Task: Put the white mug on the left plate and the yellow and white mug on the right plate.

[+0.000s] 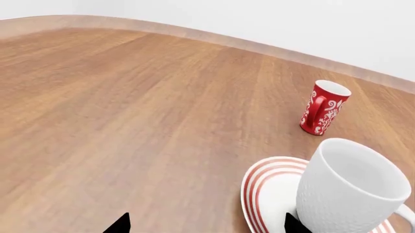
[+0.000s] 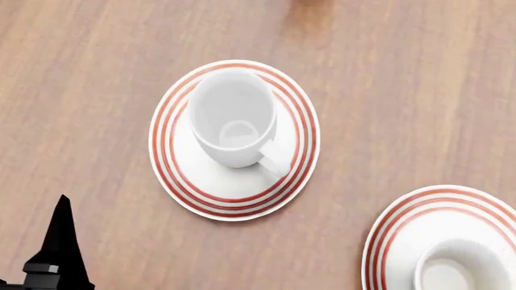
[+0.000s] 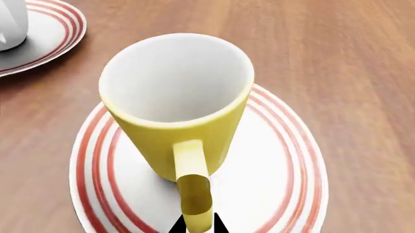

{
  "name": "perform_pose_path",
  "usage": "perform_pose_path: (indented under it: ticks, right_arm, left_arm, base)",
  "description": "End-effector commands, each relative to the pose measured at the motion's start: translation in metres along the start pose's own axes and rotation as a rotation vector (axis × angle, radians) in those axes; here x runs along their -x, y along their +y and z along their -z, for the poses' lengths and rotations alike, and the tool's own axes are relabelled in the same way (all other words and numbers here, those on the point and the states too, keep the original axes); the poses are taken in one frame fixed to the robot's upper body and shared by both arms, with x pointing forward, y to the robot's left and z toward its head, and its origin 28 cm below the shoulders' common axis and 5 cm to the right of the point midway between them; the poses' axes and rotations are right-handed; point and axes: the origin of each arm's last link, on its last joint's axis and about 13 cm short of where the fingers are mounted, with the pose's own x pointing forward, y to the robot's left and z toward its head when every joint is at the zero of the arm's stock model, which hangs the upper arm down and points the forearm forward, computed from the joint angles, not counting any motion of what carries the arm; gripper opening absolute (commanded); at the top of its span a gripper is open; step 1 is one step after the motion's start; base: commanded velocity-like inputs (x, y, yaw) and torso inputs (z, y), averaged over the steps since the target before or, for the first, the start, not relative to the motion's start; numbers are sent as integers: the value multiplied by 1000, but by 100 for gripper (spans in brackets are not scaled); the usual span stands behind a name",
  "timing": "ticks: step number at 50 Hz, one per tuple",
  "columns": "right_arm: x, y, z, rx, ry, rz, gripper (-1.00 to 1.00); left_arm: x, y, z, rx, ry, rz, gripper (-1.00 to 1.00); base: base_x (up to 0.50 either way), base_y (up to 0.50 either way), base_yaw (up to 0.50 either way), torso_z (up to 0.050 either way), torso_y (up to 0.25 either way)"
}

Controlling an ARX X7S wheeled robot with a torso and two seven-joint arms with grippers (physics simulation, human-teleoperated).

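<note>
Mugs stand upright on both plates. On the wooden surface [image 2: 419, 90], the white mug [image 2: 234, 118] sits on the left plate [image 2: 173, 175], slightly toward its far side, with the handle pointing near and to the right. Red rings run round the plate's rim, unbroken where visible.

At the near right corner of the head view, the right plate [image 2: 403, 229] is cut off by the frame edge, and only the white interior of a mug shows on it. The right wrist view confirms the item: the yellow and white mug [image 3: 178, 111] stands near the middle of that plate, handle turned toward the camera. The two plates lie well apart, with bare wood between them.

A red mug with a white pattern [image 1: 323, 108] stands upright on the surface beyond the left plate, apart from it, as seen in the left wrist view.

Left gripper [image 1: 207, 224]: two dark finger tips show spread wide apart, holding nothing; one tip lies close by the white mug's base. Right gripper [image 3: 198, 225]: two dark tips show on either side of the yellow handle at the frame edge; whether they clamp the handle cannot be told.
</note>
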Motion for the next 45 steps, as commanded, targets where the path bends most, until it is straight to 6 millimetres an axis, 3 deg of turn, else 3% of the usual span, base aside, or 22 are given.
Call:
perform_pose_path:
  ticks: [1,8,19,28,33,40,45]
  right_arm:
    - [-1,0,-2,3,-21,32,100]
    - [13,-1,-28,-10,-238,55,100]
    - [39,-7,-51,-91,-502,-10,100]
    - [44,-6,-71,-113,-583,-27,100]
    - [36,-7,-80,-145,-603,-5,100]
    - [6,-12,-99,-194,-580,47,100]
    - [-16,-12,-118,-182,-570,51,100]
  left_arm:
    - [0,0,-1,1,-1,-1,100]
    - [0,0,0,1,0,2,100]
    - [0,-1,1,0,0,5,100]
    - [0,-2,1,1,1,10,100]
    - [0,-3,1,-4,1,17,100]
    - [-2,-5,-1,1,-1,30,100]
    - [-9,-7,-16,-22,-37,42,100]
  base:
    - [0,0,0,0,0]
    - [0,0,0,0,0]
    - [0,0,0,0,0]
    - [0,0,0,0,0]
    - [0,0,0,0,0]
    - [0,0,0,0,0]
    - [0,0,0,0,0]
